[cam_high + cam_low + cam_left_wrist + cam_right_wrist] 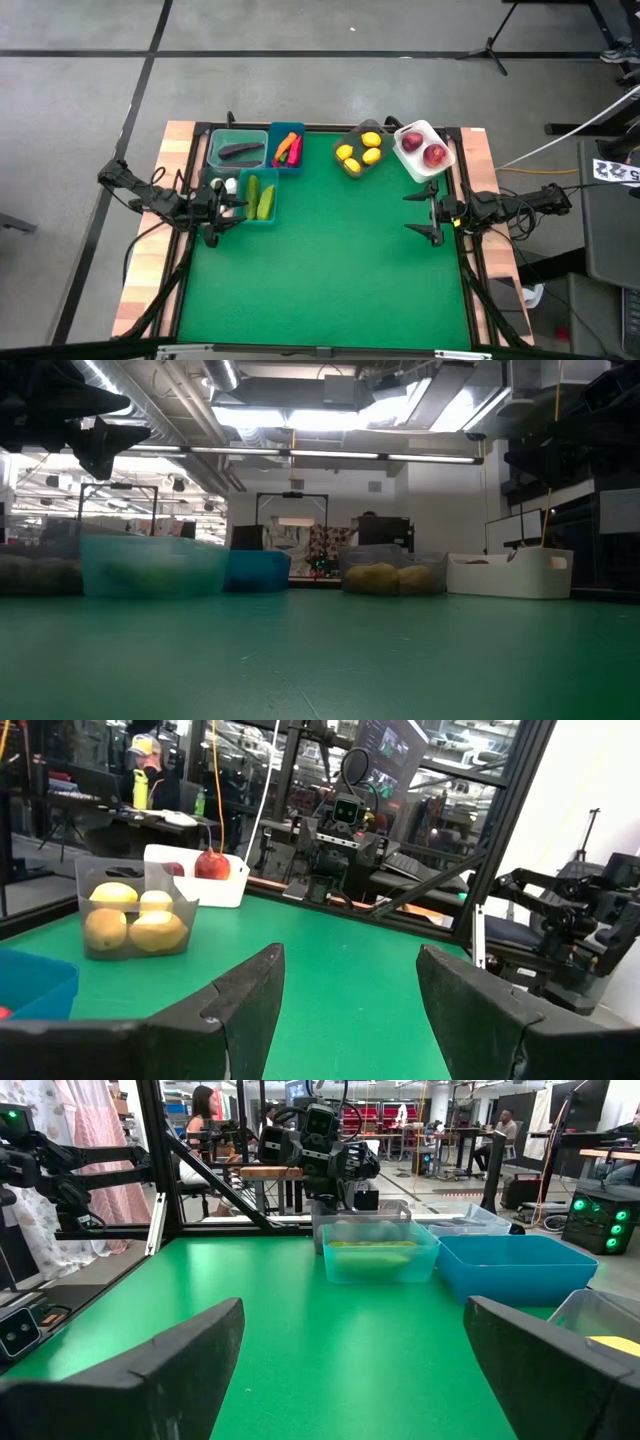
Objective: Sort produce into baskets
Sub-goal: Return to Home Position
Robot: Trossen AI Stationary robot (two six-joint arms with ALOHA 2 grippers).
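Observation:
All produce lies in baskets along the table's far side. A dark eggplant sits in the clear green basket (pixel 238 150). The blue basket (pixel 288 148) holds a carrot and peppers, and the teal basket (pixel 260 197) holds cucumbers. White garlic (pixel 225 185) lies left of the teal one. Lemons fill the grey basket (pixel 360 152) and apples the white basket (pixel 424 150). My left gripper (pixel 225 218) stands open at the left edge, just left of the teal basket. My right gripper (pixel 415 212) stands open at the right edge. Neither has anything between its fingers.
The green mat (pixel 330 280) stretches bare from the baskets to the near edge. A black frame (pixel 470 250) and wooden borders run along the table's sides. Beyond the table, people (pixel 205 1110) sit in the room.

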